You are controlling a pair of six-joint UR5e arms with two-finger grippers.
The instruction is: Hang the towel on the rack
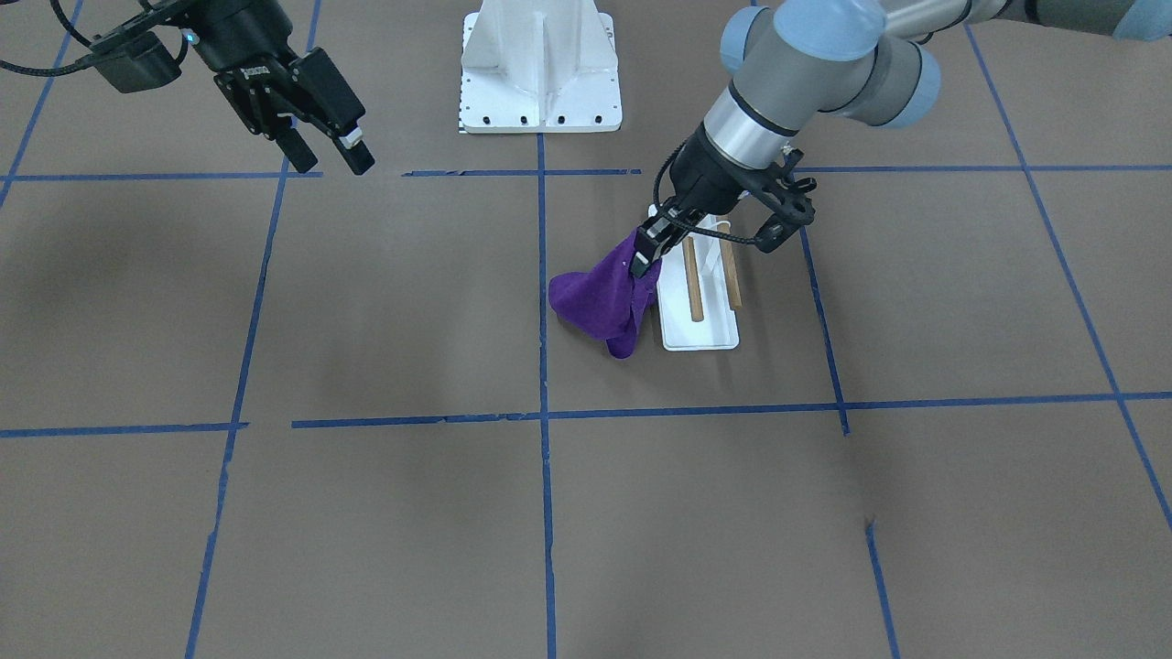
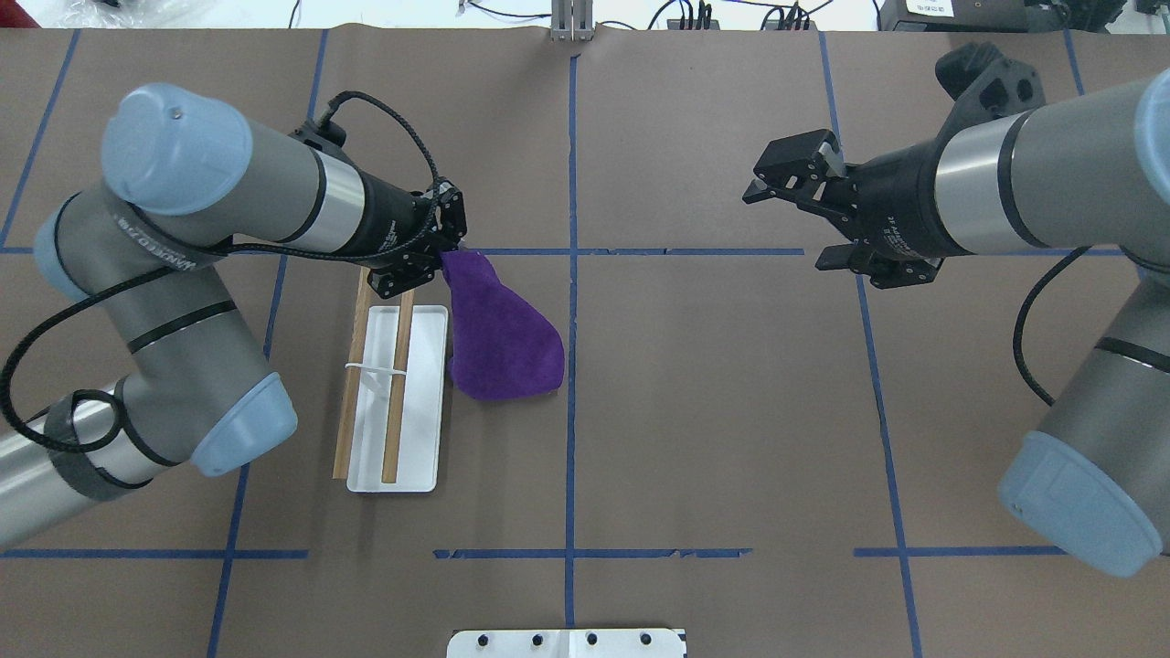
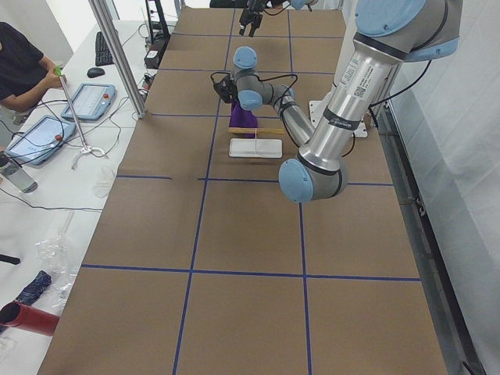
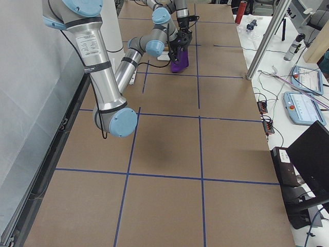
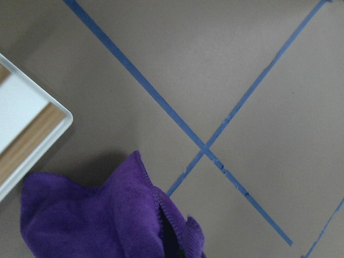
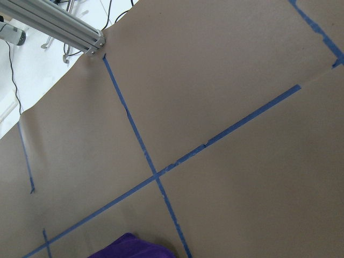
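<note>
The purple towel (image 2: 503, 338) hangs from my left gripper (image 2: 448, 260), which is shut on its top corner. Its lower end rests on the table beside the rack. The rack (image 2: 422, 416) has a white base and two wooden rods (image 2: 398, 393), and it stands just left of the towel in the overhead view. In the front view the left gripper (image 1: 644, 261) holds the towel (image 1: 600, 302) next to the rack (image 1: 705, 331). The left wrist view shows the towel (image 5: 107, 220) and a corner of the rack (image 5: 27, 134). My right gripper (image 2: 777, 174) is open, empty and raised, far to the right.
The white bolted robot pedestal (image 1: 540, 64) stands behind the rack. Blue tape lines (image 2: 571, 366) cross the brown table cover. An operator (image 3: 16, 62) sits with tablets beyond the far edge of the table.
</note>
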